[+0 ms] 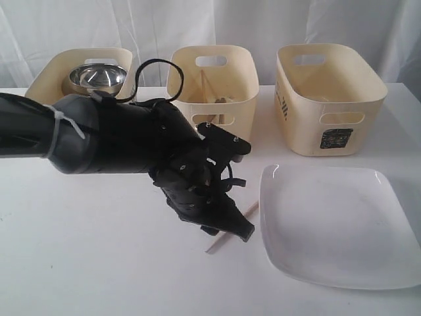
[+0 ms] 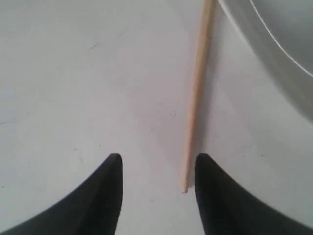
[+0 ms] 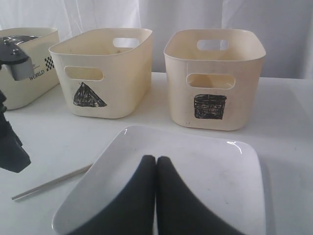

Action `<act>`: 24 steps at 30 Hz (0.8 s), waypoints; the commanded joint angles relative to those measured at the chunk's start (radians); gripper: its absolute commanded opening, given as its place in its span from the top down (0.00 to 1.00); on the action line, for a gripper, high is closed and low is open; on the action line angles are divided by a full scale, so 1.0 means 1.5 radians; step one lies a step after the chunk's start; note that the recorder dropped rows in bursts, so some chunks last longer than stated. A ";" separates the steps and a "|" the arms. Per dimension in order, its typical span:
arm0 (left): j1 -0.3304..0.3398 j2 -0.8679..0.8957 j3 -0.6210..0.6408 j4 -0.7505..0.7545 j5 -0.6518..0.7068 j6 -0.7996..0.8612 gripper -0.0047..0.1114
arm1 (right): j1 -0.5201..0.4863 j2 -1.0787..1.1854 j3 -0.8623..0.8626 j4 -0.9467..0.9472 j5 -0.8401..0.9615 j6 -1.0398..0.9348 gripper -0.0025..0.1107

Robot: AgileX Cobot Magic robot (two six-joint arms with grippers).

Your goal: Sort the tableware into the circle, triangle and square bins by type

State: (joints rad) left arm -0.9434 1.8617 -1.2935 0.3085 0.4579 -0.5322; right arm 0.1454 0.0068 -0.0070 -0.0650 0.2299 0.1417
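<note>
Setting: white worktop (image 1: pixel 99 263) is carrying everything, with a pale curtain (image 1: pixel 197 20) hanging behind.
Left end effector (image 2: pixel 157 164): is hovering low over the worktop with its fingers spread apart, gripping nothing.
Chopstick (image 2: pixel 198 88): is lying flat on the worktop, its near end sitting between the spread fingers, off-centre and close to one of them.
Handling: it is looking light, stiff, thin and smooth, so it is likely to roll or slip out of a loose pinch.
Where to grip: pinching across the shaft a little in from the end is looking safest, once the fingers are centred over it.
Plate (image 1: pixel 335 224): is lying just beside the chopstick's far end; whether they are touching is not clear.
Right end effector (image 3: pixel 156 161): is hanging back from the plate with its fingers pressed together, holding nothing.
Triangle bin (image 3: pixel 105 73): is standing behind the chopstick, with a thin wooden stick leaning inside.
Square bin (image 3: pixel 215 78): is standing behind the plate.
Circle bin (image 1: pixel 59 72): is holding a steel bowl (image 1: pixel 97 78).
</note>
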 commanded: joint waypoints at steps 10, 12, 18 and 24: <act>-0.004 0.016 0.005 -0.046 -0.027 0.253 0.62 | -0.004 -0.005 0.005 -0.003 -0.006 0.002 0.98; -0.004 0.019 0.005 -0.047 -0.027 0.253 0.67 | -0.004 -0.005 0.005 -0.003 -0.006 0.002 0.98; -0.004 0.020 0.005 -0.047 -0.024 0.228 0.61 | -0.004 -0.005 0.005 -0.003 -0.006 0.002 0.98; -0.004 0.016 0.005 -0.156 -0.030 0.214 0.57 | -0.004 -0.005 0.005 -0.003 -0.006 0.002 0.98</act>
State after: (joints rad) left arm -0.9434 1.8942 -1.2935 0.1471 0.4292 -0.1939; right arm 0.1454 0.0068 -0.0070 -0.0650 0.2299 0.1417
